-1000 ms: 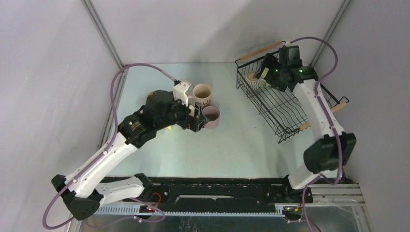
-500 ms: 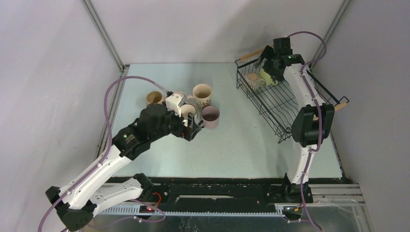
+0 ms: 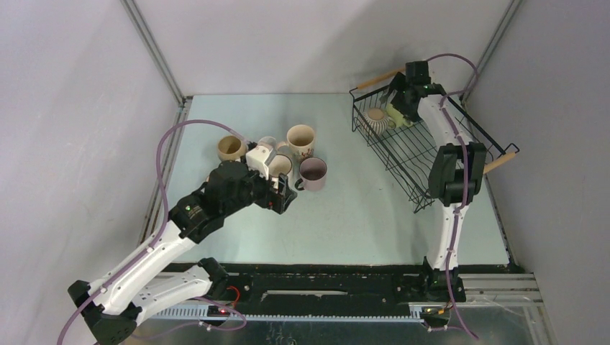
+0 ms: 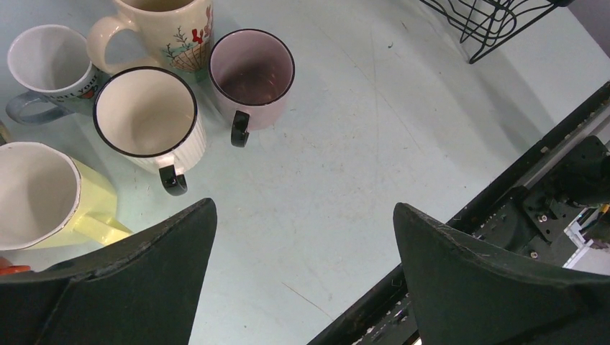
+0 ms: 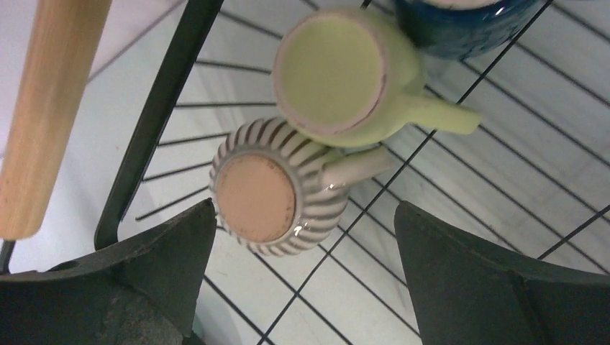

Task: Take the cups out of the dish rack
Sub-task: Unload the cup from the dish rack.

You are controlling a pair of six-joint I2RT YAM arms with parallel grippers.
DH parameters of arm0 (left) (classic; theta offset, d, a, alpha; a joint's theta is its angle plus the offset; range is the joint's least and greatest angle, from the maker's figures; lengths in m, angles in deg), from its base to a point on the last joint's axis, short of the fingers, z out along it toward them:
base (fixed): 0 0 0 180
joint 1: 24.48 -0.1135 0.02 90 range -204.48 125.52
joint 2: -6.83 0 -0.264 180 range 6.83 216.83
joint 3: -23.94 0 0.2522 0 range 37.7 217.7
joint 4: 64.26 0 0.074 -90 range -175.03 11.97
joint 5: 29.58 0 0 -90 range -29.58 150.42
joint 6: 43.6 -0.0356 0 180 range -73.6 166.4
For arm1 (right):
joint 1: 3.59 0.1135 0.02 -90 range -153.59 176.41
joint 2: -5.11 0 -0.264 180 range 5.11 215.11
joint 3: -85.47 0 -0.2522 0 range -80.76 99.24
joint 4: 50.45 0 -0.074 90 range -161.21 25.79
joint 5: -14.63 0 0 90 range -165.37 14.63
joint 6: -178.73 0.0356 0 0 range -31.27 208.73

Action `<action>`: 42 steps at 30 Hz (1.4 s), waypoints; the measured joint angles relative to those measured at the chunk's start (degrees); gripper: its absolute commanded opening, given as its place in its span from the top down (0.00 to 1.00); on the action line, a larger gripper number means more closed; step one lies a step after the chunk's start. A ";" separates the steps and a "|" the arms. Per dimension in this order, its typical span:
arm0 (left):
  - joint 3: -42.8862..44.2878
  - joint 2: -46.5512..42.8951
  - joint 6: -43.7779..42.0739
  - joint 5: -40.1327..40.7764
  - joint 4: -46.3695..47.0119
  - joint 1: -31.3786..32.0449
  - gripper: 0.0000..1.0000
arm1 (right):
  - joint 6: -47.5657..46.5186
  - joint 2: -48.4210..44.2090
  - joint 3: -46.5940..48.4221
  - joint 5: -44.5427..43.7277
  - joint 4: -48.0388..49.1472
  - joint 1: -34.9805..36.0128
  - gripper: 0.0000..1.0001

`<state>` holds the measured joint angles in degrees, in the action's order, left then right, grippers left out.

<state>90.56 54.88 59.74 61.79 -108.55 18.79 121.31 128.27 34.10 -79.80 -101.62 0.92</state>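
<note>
Beige ribbed cup (image 5: 277, 188) sits base-up against the pale yellow-green cup (image 5: 338, 75) in the dish rack's (image 3: 424, 154) far corner, with my right gripper (image 5: 302, 208) spread wide and empty above them and my left gripper (image 4: 302, 208) also spread over the table (image 4: 345, 144) near the mugs (image 4: 147, 115).

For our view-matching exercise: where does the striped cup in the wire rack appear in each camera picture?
Top external: striped cup at the far end of the rack, upper right.
Left wrist: not in it.
Right wrist: centre, just below the yellow-green cup.
Shared landmark: the wooden handle, beside the cup in both those views.
</note>
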 measured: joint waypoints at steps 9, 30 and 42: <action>-0.04 0.00 -0.42 0.00 0.09 0.00 0.00 | -0.28 0.00 -2.08 -1.55 5.57 -3.80 0.00; -0.04 2.03 -0.42 -0.26 1.07 0.00 0.00 | -3.98 1.03 -12.22 9.55 23.63 -7.93 0.00; -0.04 2.91 -0.44 -0.33 1.49 0.00 0.00 | -4.00 0.00 -17.09 12.55 30.60 -7.93 0.00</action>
<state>90.52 57.79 59.30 61.46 -107.06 18.79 117.31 128.27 17.01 -67.25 -71.02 -7.01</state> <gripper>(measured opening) 0.996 0.999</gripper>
